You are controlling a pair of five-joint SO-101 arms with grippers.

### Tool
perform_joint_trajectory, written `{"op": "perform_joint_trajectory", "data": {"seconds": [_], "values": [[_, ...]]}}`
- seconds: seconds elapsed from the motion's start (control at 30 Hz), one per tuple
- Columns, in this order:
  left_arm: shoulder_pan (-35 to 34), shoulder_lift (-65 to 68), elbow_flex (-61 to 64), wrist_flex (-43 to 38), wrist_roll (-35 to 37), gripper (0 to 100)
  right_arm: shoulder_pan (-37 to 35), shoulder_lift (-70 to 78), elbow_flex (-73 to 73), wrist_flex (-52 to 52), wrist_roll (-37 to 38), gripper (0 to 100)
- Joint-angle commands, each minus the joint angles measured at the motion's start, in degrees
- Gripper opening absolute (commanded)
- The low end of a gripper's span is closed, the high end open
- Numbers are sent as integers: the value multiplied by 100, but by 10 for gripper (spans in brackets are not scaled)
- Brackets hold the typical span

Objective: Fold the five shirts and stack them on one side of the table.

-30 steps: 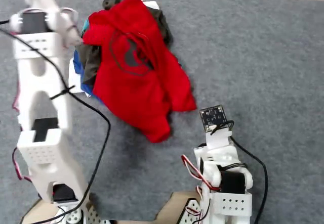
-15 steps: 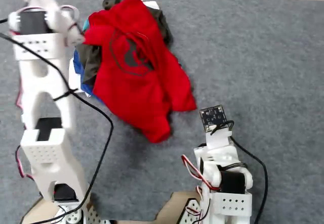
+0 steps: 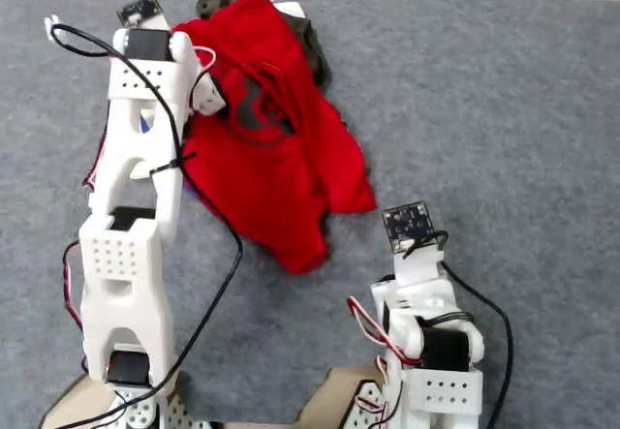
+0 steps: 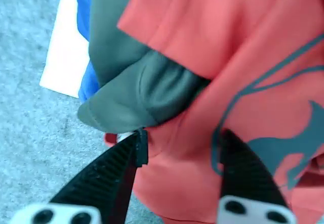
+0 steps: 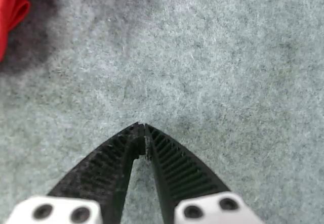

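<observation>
The grey surface [image 3: 504, 109] was wide and fuzzy, so I judged cloth would drag on it rather than slide. The pile [image 3: 247, 80] sat at its far left corner, right under my left arm. On top was the red shirt [image 3: 271, 177], the biggest thing there, rumpled and spilling from the pile toward the middle, its lowest flap lying near my right arm. It looked light, limp and soft. Lifted by one point, it would likely sag and bunch, so I reckoned a shoulder seam or the hem edge was the place to pinch, and only through a single layer.

Beneath it a grey shirt [image 4: 136, 82] poked out in a thick fold, touching the red one. That was the catch, since a deep bite could take both together. Under the grey showed a blue shirt [image 4: 86, 77], and lowest a flat white layer [image 4: 61, 57]; whether that was a shirt I could not tell.

My left tool [image 4: 185, 143] hovered just over the red cloth beside the grey fold, fingers spread apart, nothing between them. My right tool [image 5: 145, 133] hung over bare surface, tips pressed together and empty.
</observation>
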Motion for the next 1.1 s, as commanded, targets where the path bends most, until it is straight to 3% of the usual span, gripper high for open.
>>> {"op": "perform_joint_trajectory", "data": {"seconds": [0.0, 0.4, 0.77, 1.07], "values": [[0, -22, -316, 26, -18, 25, -4, -514, -31, 35, -53, 5], [-404, -66, -1371, 158, -53, 18, -4, -514, -31, 35, -53, 5], [-1380, -92, -2462, 158, -53, 18, -4, -514, -31, 35, -53, 5], [-2198, -1051, -2646, 158, -308, 18, -4, -514, -31, 35, -53, 5]]}}
